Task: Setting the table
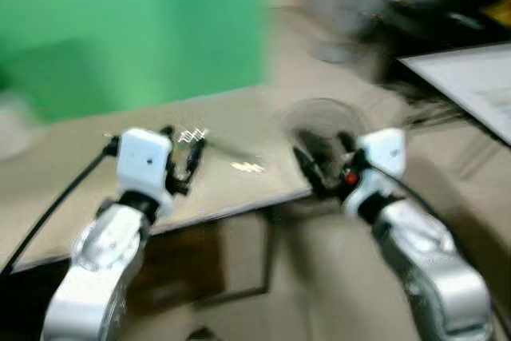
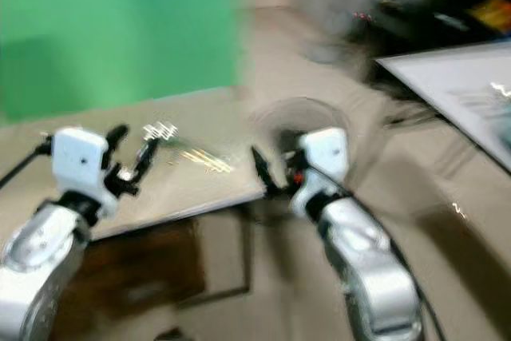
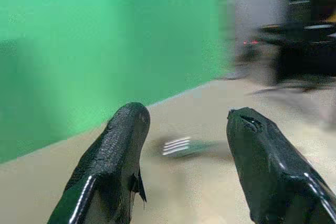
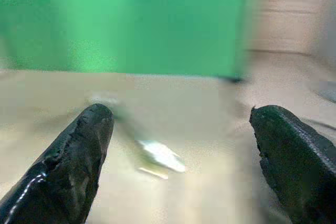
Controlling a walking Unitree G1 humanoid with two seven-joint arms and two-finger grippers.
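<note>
All views are blurred by motion. A low beige table (image 1: 239,109) stands in front of me. On it lies a fork (image 1: 192,135), its bright tines (image 3: 177,145) showing between my left fingers in the left wrist view. The pale end of the fork's handle lies nearer the table's front edge, and it appears as a shiny piece (image 4: 160,156) in the right wrist view. My left gripper (image 1: 182,156) hovers open just short of the fork. My right gripper (image 1: 323,161) is open over the table's right front corner, with nothing between its fingers.
A green screen (image 1: 136,29) stands behind the table. A blurred round grey shape (image 1: 319,116) sits at the table's right end; what it is cannot be told. A white flat surface (image 1: 471,77) and dark objects (image 1: 423,13) lie to the right.
</note>
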